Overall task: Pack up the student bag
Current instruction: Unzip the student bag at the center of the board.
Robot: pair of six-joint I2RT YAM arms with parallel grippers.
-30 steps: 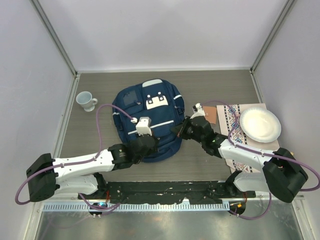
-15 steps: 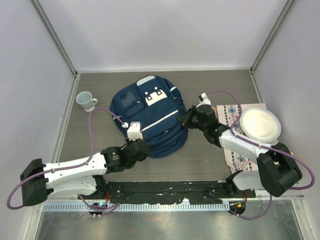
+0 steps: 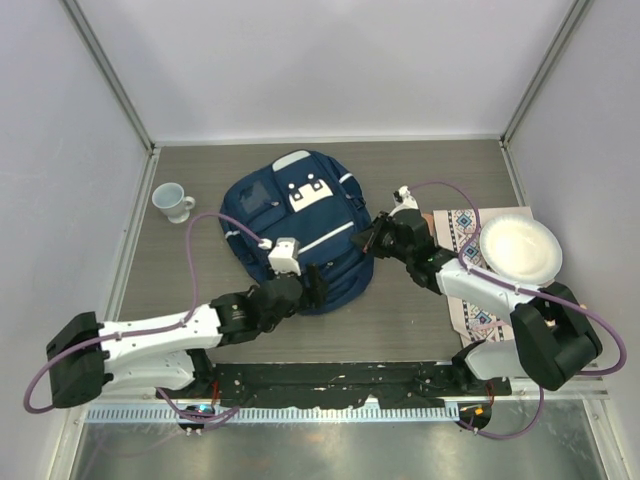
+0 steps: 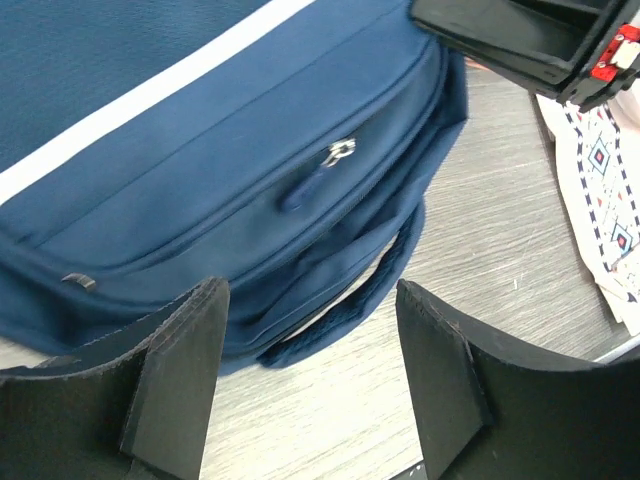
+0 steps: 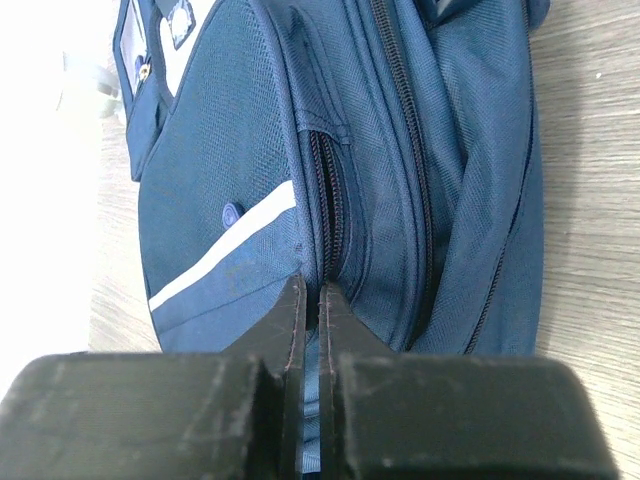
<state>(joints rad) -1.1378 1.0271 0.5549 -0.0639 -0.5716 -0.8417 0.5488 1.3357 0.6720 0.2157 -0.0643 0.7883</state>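
The student bag, navy with thin white stripes and a white patch, lies flat at the table's middle. My left gripper is open at the bag's near edge. In the left wrist view its fingers straddle the bag's near edge, holding nothing. My right gripper is at the bag's right side. In the right wrist view it is shut, with blue fabric pinched by a side zipper of the bag.
A white mug stands at the left. A patterned placemat with a white plate lies at the right, its edge also in the left wrist view. The right arm's black body hangs above the bag's corner.
My left gripper has opened, let go of the bag and is still at its near edge. The bag shifted away and turned. The right gripper stayed shut and moved with it.
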